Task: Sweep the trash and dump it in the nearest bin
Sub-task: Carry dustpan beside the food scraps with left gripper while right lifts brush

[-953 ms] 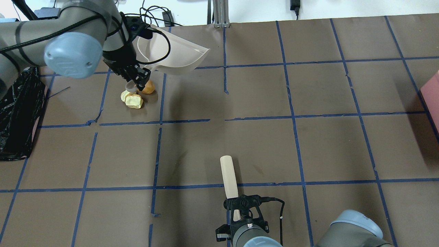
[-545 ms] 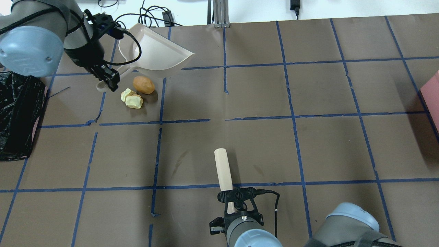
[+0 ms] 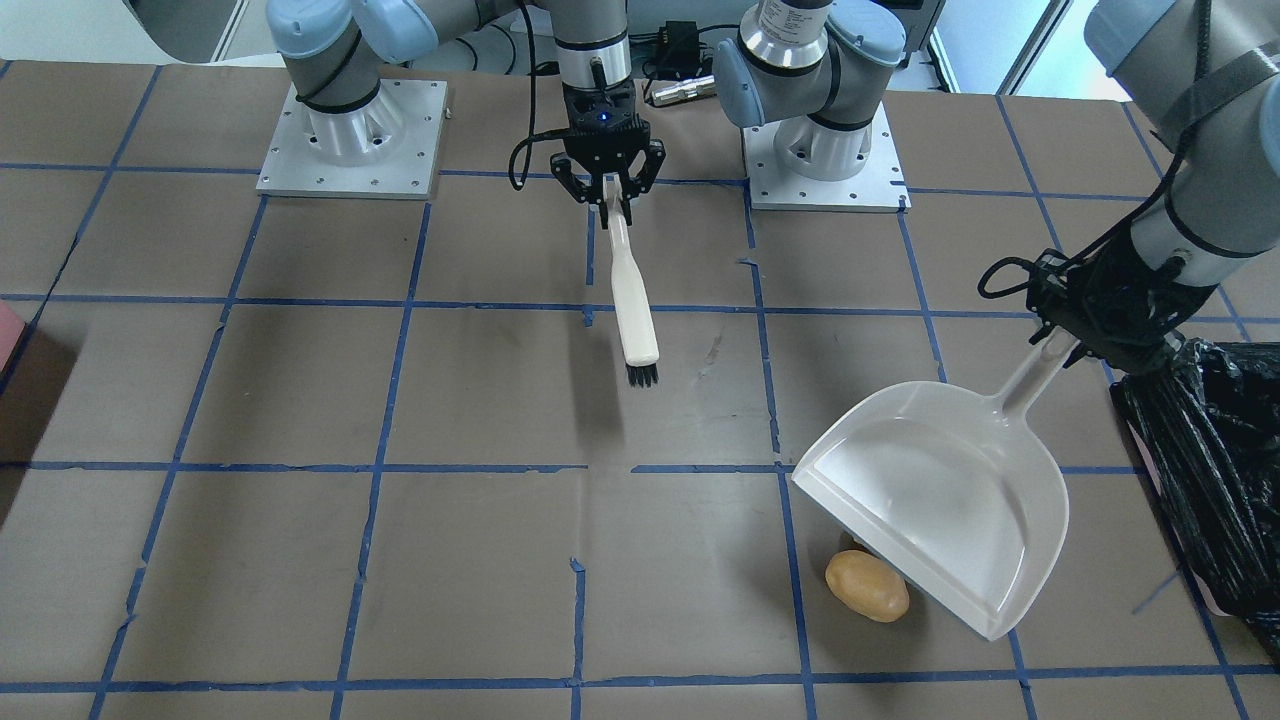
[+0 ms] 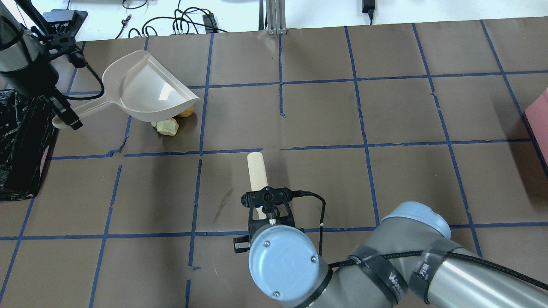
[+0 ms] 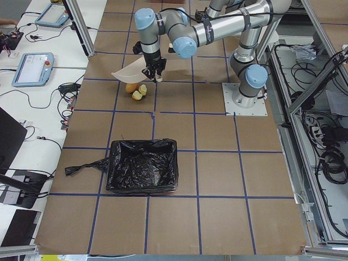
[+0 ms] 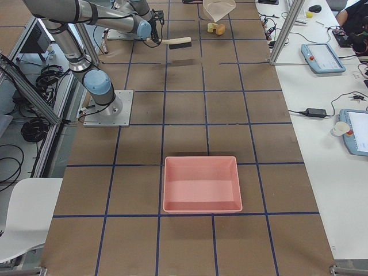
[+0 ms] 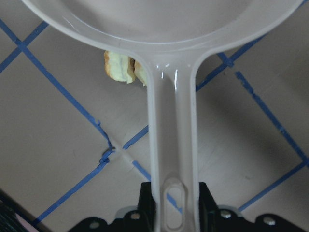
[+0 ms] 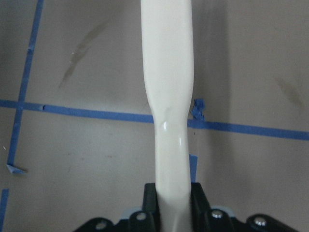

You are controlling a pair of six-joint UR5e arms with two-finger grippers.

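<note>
The trash lies on the table at the far left: a tan potato [image 3: 867, 587] and pale yellow chunks [image 4: 167, 126], also seen in the left wrist view [image 7: 120, 67]. My left gripper [image 4: 64, 117] is shut on the handle of a beige dustpan [image 4: 145, 92], held tilted just above the scraps and partly hiding them. My right gripper [image 3: 612, 190] is shut on the handle of a cream brush [image 3: 632, 300], bristles down, mid-table and well short of the scraps. The black-lined bin [image 4: 21, 141] stands at the left table edge, beside my left gripper.
A reddish-pink box [image 6: 201, 183] sits far off at the right end of the table [image 4: 540, 119]. Cables lie along the far edge behind the dustpan [image 4: 188, 21]. Blue tape lines grid the brown table [image 4: 325, 179].
My left arm has swung left toward the bin, and the dustpan now hangs over the scraps, covering part of them. My right arm has carried the brush forward and left, closer to the scraps.
</note>
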